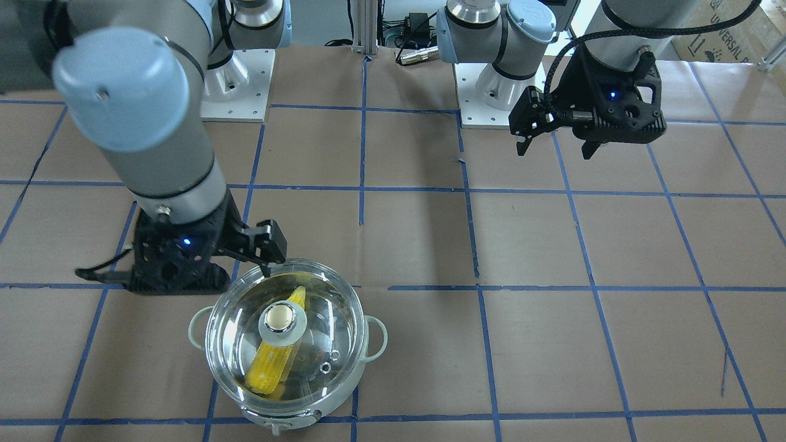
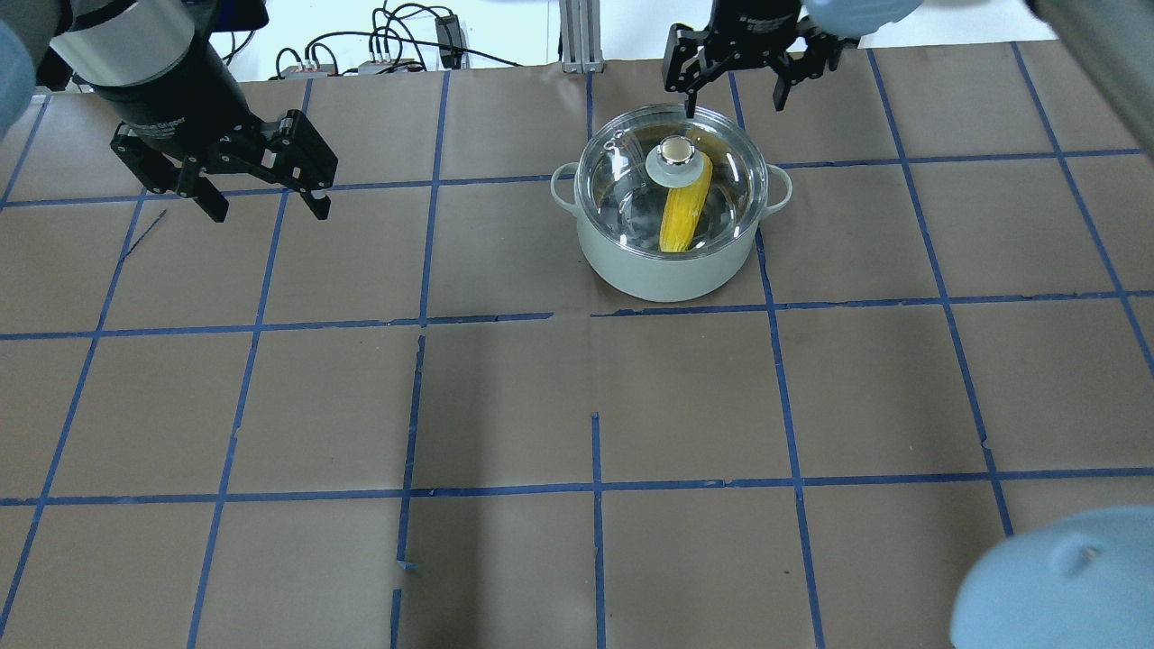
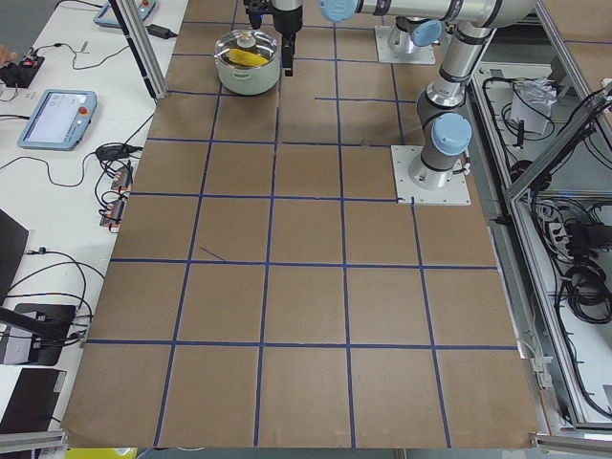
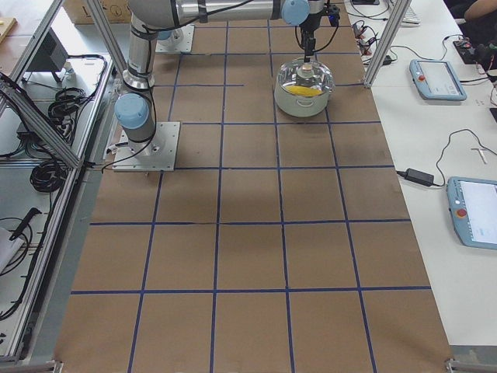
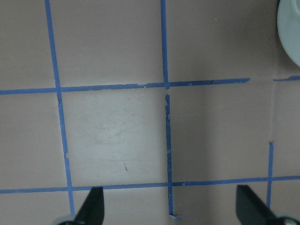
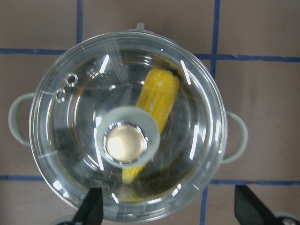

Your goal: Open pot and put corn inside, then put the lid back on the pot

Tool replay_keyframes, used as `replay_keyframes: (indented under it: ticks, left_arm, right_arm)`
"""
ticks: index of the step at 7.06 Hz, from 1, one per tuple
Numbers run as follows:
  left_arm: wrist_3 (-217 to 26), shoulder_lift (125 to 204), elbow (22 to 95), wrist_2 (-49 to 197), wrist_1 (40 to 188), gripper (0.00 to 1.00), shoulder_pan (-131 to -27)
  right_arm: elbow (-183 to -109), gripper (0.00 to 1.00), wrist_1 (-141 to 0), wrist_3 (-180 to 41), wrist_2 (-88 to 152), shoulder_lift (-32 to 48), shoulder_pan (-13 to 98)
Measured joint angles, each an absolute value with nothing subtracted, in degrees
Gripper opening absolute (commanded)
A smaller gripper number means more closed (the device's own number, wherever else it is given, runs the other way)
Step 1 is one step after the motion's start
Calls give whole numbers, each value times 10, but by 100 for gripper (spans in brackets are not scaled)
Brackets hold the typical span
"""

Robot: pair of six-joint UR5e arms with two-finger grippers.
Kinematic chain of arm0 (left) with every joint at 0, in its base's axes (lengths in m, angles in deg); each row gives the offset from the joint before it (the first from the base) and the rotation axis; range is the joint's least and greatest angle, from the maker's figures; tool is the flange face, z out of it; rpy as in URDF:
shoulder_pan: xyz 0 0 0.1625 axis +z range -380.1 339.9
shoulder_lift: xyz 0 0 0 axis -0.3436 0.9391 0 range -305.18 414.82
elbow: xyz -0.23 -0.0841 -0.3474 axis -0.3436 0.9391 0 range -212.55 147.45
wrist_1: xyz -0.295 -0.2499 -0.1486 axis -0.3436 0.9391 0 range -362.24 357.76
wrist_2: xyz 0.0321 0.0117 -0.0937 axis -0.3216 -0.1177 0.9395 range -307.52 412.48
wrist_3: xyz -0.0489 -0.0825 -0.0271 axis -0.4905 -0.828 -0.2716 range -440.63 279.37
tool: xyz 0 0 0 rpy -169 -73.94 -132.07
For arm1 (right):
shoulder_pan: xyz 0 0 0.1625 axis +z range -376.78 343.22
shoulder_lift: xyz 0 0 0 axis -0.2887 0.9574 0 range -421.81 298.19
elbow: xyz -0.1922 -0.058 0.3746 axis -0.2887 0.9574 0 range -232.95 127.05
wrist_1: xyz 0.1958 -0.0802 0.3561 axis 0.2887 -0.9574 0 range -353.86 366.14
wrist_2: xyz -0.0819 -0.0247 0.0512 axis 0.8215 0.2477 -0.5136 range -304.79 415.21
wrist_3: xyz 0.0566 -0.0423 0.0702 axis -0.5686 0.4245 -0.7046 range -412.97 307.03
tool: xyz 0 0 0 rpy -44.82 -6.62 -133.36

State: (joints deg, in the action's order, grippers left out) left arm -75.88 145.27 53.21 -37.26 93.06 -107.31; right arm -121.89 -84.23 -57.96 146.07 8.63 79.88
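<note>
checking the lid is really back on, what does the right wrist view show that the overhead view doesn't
Only right wrist: the small front tab of the pot.
Only overhead: the pot's outer wall, and the left gripper open above the table, well away from the pot.
Both: the lid sitting level on the pot, the corn under the glass, both side handles, knob ungripped.

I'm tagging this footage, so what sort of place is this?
Likely a robotics lab workcell, not a kitchen: robot arms bolted to a tape-gridded table, with control pendants on the side bench.
</note>
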Motion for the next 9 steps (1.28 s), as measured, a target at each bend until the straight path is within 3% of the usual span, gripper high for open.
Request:
replay_keyframes:
  ticks: [3,6,9]
  left_arm:
    - [-759,1452,532,-373,930,100,-1073]
    - [-759,1449,528,-380,932,100,-1073]
    - [-759,1448,529,-380,931,100,-1073]
  right_arm:
    - [-1276,99,-731,-572,1461,218,774]
    - [-1416,98,-782,-547,1454,329,731]
    - [-1441,98,-805,-539,1453,352,711]
